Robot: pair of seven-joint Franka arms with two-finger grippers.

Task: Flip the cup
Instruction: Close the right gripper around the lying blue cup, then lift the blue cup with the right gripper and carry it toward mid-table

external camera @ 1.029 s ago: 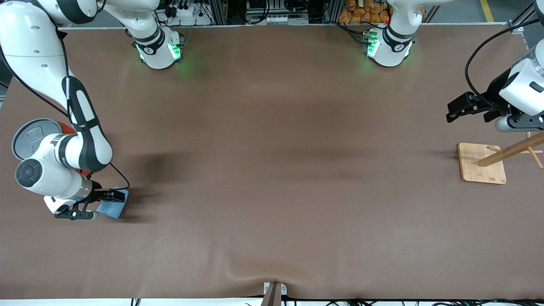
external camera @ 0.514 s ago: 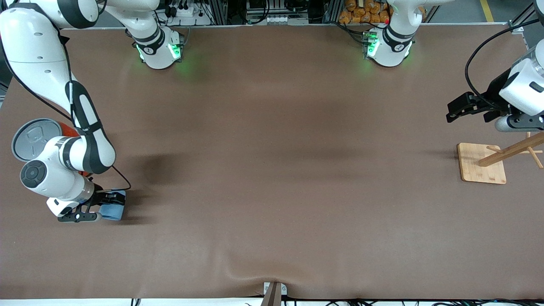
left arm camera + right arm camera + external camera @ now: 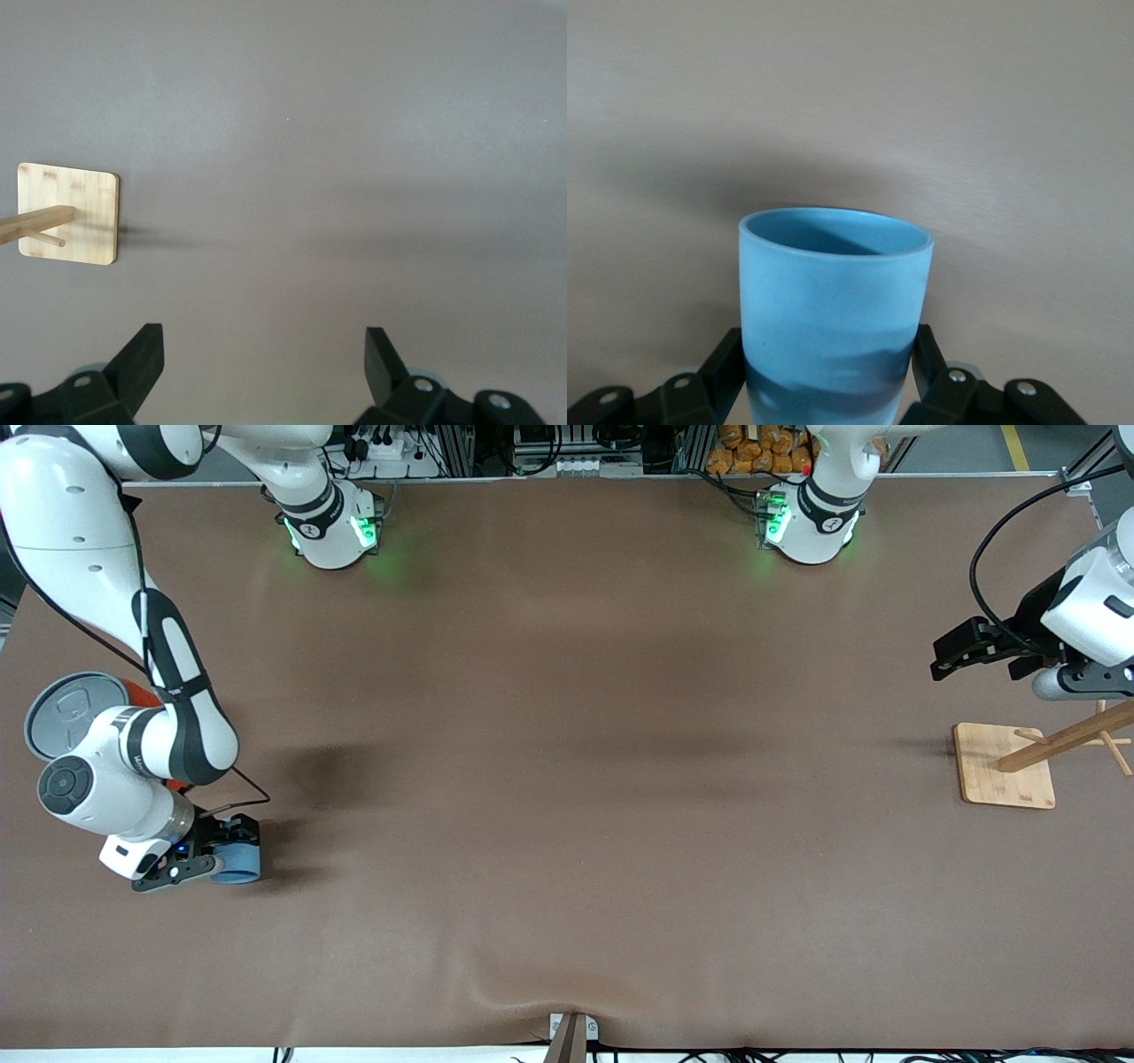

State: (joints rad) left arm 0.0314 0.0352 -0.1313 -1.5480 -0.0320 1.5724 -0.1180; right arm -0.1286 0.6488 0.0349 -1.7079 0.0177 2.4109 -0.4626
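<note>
Cup (image 3: pixel 237 863): light-blue, now clamped between the fingers of the right gripper (image 3: pixel 221 856) near the right arm's end of the table, nearer the front camera than the orange can (image 3: pixel 133 691). A second ago it lay sideways; it still does, so the flip is yet to start. Left gripper (image 3: pixel 952 657) waits with jaws spread above the table by the wooden rack (image 3: pixel 1005 775).

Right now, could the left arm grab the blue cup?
Probably not. The left gripper waits open over the left arm's end of the table, by the wooden stand. The cup sits at the right arm's end, already clamped by the right gripper.
</note>
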